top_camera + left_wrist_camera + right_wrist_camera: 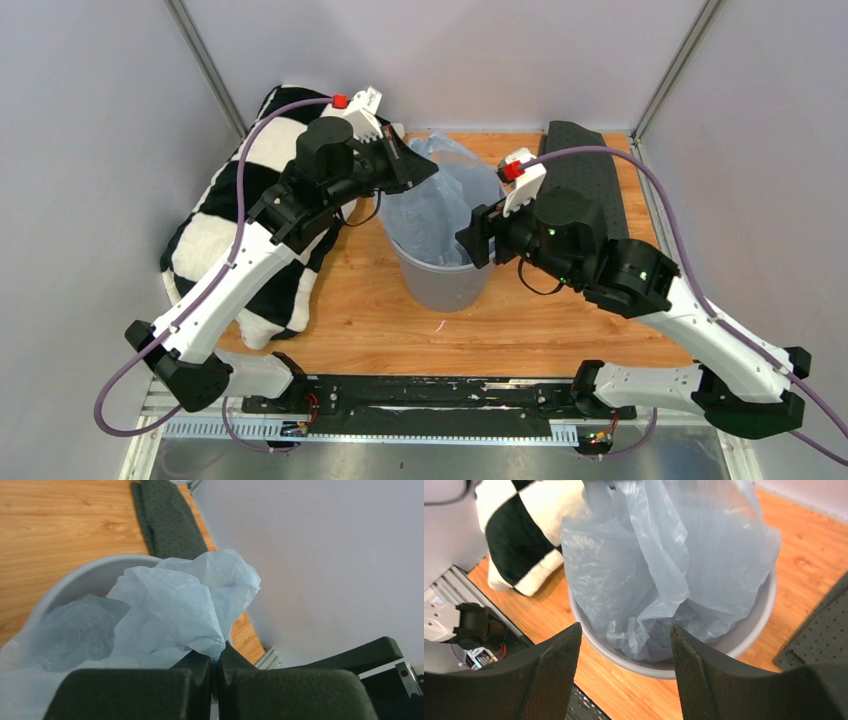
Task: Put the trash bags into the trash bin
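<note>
On the wooden bench [560,320], boxed in by pale grey walls [450,60]: the trash bin [445,285] at centre, with the trash bag [440,205] hanging partly inside, bunched above the far rim. Pinching that bunch, the left hand [216,670]; spread and empty over the right side of the bin, the right hand [624,630]. Left, a checkered pillow [215,240]; far right, a dark dotted cloth [590,170].
</note>
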`<action>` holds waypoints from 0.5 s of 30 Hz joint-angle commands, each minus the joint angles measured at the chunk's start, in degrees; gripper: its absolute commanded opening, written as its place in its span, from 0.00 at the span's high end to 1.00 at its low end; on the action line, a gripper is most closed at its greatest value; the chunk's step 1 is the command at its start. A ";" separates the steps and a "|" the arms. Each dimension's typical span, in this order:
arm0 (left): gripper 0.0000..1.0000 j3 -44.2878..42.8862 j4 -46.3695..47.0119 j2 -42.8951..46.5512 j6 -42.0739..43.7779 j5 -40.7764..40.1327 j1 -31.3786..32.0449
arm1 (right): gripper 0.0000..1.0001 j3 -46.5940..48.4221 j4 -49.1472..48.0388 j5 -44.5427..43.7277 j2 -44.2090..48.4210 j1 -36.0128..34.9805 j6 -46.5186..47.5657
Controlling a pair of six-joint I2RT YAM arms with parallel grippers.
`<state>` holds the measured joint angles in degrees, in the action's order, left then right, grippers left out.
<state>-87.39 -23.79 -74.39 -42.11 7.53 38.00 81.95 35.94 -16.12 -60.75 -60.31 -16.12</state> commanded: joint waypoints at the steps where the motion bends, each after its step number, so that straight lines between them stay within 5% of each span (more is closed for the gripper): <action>1: 1.00 1.40 5.03 1.68 -5.20 5.33 0.51 | 0.33 2.83 -1.27 -0.77 0.19 0.18 3.91; 15: 0.96 -1.60 3.80 1.56 -5.36 5.96 2.17 | 0.32 6.77 -14.48 -3.24 -7.85 1.05 19.63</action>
<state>-87.39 -19.42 -73.84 -47.59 11.88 39.88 85.91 25.52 -17.08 -66.65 -60.25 -1.65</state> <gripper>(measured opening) 0.032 0.690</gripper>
